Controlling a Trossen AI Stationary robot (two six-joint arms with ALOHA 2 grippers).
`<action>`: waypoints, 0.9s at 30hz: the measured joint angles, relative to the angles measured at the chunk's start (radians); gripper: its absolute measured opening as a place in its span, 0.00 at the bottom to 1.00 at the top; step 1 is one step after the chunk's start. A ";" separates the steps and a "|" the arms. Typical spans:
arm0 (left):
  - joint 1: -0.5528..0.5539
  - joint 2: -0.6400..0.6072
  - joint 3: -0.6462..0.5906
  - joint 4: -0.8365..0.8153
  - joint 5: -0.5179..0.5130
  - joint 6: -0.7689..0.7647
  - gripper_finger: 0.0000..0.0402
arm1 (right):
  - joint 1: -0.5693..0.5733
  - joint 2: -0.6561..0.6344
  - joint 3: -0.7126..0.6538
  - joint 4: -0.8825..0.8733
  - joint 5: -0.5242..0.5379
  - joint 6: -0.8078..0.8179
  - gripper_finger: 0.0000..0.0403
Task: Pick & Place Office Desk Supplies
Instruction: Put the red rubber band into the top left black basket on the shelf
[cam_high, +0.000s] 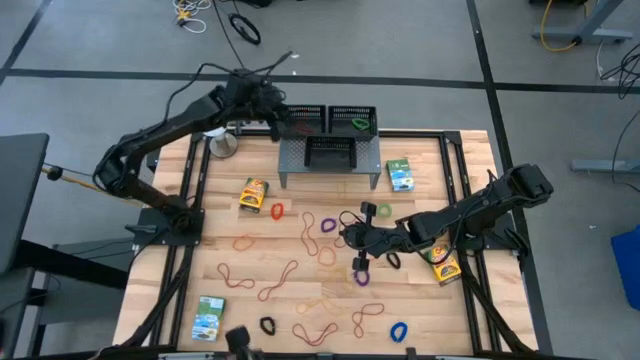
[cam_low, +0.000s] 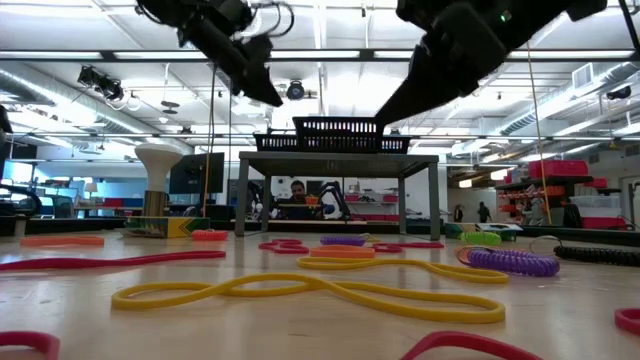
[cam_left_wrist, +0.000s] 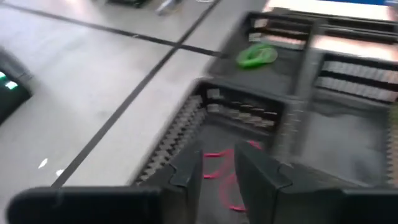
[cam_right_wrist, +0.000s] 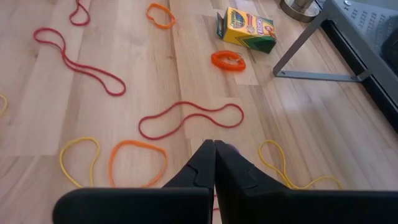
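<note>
My left tool (cam_left_wrist: 217, 171) hangs slightly parted over the mesh tray (cam_left_wrist: 239, 118), gripping nothing; right tool (cam_right_wrist: 214, 163) pinched closed, empty, over the table.

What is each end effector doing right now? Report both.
Left end effector: open, holding nothing, above a black mesh tray with a red rubber band below it.
Right end effector: closed, low over the table, nothing visibly held.
</note>
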 joint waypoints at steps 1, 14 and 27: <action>-0.028 -0.009 0.000 -0.013 0.000 0.011 0.19 | -0.005 0.000 -0.019 0.020 -0.001 -0.001 0.01; -0.384 -0.042 -0.330 0.452 0.069 -0.092 0.03 | -0.046 -0.005 -0.285 0.524 -0.095 0.030 0.01; -0.650 -0.047 -0.804 1.191 -0.123 -0.298 0.02 | -0.040 -0.013 -0.293 0.523 -0.098 0.063 0.03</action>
